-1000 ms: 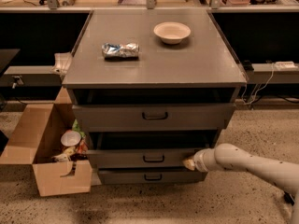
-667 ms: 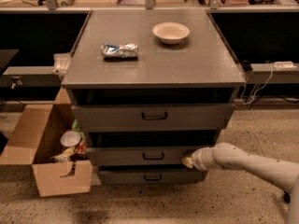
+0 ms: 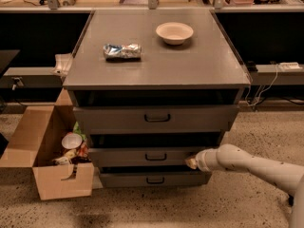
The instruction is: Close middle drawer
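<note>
The grey cabinet (image 3: pixel 156 65) has three drawers. The middle drawer (image 3: pixel 142 156) has a wide shallow front with a small dark handle (image 3: pixel 156 157) and stands slightly out, with a dark gap above it. My gripper (image 3: pixel 191 163) is at the end of the white arm (image 3: pixel 247 165) that reaches in from the right. Its tip touches the right end of the middle drawer's front. The top drawer (image 3: pixel 156 118) and the lowest drawer (image 3: pixel 154 178) sit above and below it.
A cream bowl (image 3: pixel 174 32) and a foil packet (image 3: pixel 122 51) lie on the cabinet top. An open cardboard box (image 3: pixel 45 151) with items stands on the floor at the left. Cables and a power strip (image 3: pixel 287 66) lie at the right. A counter runs behind.
My gripper has moved slightly left against the middle drawer front, and the drawer has gone in a little.
</note>
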Tool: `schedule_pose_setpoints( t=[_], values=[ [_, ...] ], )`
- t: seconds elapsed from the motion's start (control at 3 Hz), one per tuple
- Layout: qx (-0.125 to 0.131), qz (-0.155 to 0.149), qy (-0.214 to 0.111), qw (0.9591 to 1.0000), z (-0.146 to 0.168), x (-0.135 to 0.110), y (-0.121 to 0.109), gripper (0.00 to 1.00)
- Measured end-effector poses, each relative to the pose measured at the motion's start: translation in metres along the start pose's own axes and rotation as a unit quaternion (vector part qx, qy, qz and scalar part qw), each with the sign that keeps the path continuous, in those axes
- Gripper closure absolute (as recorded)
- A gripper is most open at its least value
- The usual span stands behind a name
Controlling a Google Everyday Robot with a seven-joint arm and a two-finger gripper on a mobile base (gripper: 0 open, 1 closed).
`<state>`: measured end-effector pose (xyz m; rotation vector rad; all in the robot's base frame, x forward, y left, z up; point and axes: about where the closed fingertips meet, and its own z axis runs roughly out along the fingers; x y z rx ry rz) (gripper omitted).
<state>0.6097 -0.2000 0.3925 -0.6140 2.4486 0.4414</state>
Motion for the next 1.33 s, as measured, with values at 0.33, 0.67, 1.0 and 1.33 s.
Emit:
schedule_pose_setpoints(
  t=[0.33,0.67,1.0,1.33],
  values=[
    [0.0,0.004,-0.009,0.9999,0.003,-0.007,-0.004,1.0],
    [0.0,0.004,-0.009,0.9999,0.003,-0.007,-0.004,1.0],
    [-0.021,-0.009,-0.015,0.9996,-0.01,-0.002,0.005,1.0],
    [-0.057,-0.046,-0.024,0.997,-0.034,0.009,0.026,1.0]
  ],
)
